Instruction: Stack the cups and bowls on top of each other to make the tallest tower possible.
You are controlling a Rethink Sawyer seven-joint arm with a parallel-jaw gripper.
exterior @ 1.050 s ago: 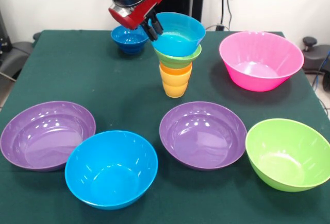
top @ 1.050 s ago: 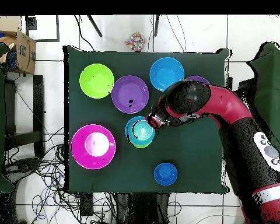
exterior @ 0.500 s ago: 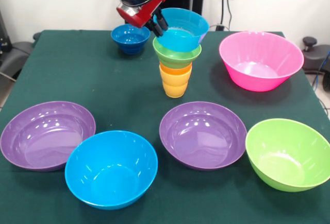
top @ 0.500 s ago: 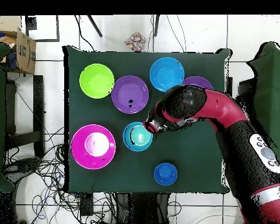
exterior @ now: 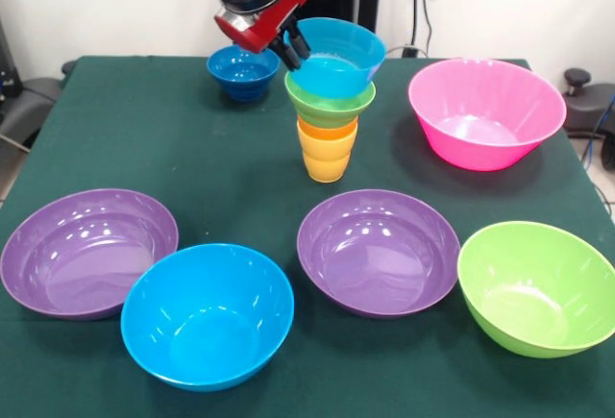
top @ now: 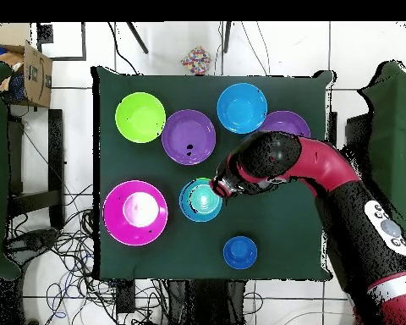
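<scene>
A: Tower (exterior: 329, 110) stands upper centre of the front frame: yellow cup (exterior: 326, 160) at the base, orange cup (exterior: 327, 131) nested in it, green bowl (exterior: 331, 103), then light blue bowl (exterior: 335, 58) on top, sitting slightly tilted.

B: Gripper (exterior: 291, 47)?

A: At the light blue bowl's left rim, fingers pinched on the rim wall, one inside and one outside as far as I can tell. So closed on that bowl, not free of it.

B: Step in hand, by my reading: seat the top bowl. Level it first, open the fingers only when it rests flat in the green bowl, then lift straight up so the inner finger does not drag the rim.

A: Agreed. A sideways pull could topple the whole stack.

B: Room?

A: Dark blue bowl (exterior: 242, 72) lies near, just left of the gripper; pink bowl (exterior: 486, 112) to the right, apart. Purple bowl (exterior: 378, 250) below. Space above is free. In the overhead view the tower sits mid-table (top: 274, 245), well off every edge.
</scene>
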